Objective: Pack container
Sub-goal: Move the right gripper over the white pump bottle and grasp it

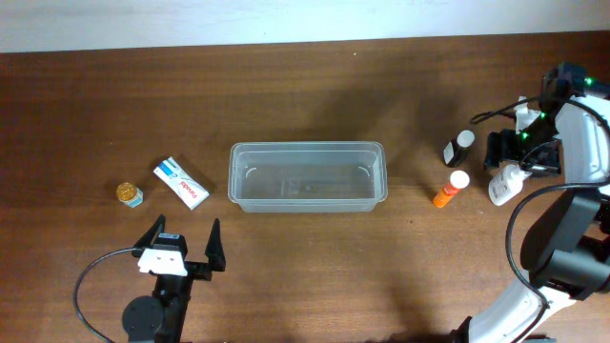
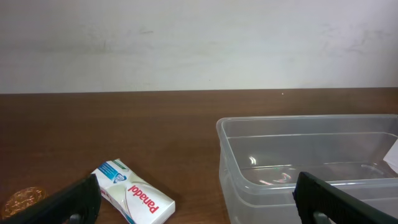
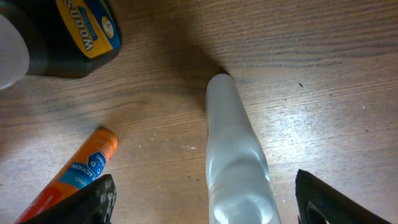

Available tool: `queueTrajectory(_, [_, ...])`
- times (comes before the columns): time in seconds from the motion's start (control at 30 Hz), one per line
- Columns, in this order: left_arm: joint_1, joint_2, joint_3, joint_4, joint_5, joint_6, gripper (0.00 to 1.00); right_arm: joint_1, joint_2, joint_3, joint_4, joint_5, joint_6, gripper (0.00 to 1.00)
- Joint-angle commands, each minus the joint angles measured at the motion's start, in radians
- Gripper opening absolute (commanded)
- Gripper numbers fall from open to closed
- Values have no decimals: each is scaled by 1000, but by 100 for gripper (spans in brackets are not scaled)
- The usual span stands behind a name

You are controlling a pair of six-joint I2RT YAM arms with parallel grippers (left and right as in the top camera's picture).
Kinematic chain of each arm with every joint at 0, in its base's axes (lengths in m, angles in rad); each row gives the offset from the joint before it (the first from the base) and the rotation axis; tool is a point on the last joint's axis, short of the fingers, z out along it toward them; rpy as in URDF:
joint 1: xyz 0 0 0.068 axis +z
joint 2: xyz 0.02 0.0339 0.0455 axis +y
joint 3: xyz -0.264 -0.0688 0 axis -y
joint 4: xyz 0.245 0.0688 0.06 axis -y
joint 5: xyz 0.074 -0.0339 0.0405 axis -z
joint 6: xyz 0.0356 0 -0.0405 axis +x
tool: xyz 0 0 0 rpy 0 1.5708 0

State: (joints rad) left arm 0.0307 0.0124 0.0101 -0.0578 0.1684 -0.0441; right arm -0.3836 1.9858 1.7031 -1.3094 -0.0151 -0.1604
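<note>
Dark brown wooden table (image 1: 305, 95) with thin grain lines, plain white wall (image 2: 199, 43) right behind its far edge, a few faint gray marks on the wall, maybe scuffs, soft even light, a pale shine on the wood

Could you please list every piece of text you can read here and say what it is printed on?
"Panadol": on the white box.
"WOODS", seen upside down: on the yellow label of the black bottle.
The blue label on the orange tube has print that partly reads "ACTION".
</note>
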Motion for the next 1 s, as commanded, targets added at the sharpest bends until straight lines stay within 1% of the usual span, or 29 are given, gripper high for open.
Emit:
queueTrajectory(0.0, [6,-7,-1,-8,0,19,99,-12,9,-29,-8,19,-5,80])
queueTrajectory(0.1, [6,-7,-1,-8,0,19,99,-32,9,-65,-4,21,-4,77])
queueTrajectory(0.17, [6,-7,-1,-8,0,19,99,-46,9,-82,-3,21,-4,72])
queueTrajectory(0.3, [6,-7,-1,-8,0,19,99,-63,9,-90,1,21,-4,71])
queueTrajectory(0.37, [6,-7,-1,-8,0,19,99,-63,9,-90,15,20,-4,61])
queueTrajectory(0.47, [6,-7,-1,-8,0,19,99,-63,9,-90,45,19,-4,59])
queueTrajectory(0.63, [6,-7,-1,-8,0,19,99,-62,9,-90,68,0,-4,42])
queueTrajectory(0.7, [6,-7,-1,-8,0,19,99,-62,9,-90,78,-4,-4,39])
queueTrajectory(0.8, [6,-7,-1,-8,0,19,99,-62,9,-90,101,-33,-4,38])
queueTrajectory(0.87, [6,-7,-1,-8,0,19,100,-62,9,-90,123,-66,-5,30])
queueTrajectory(0.9, [6,-7,-1,-8,0,19,99,-62,9,-90,134,-76,-4,22])
queueTrajectory(0.97, [6,-7,-1,-8,0,19,99,-62,9,-90,143,-95,-4,15])
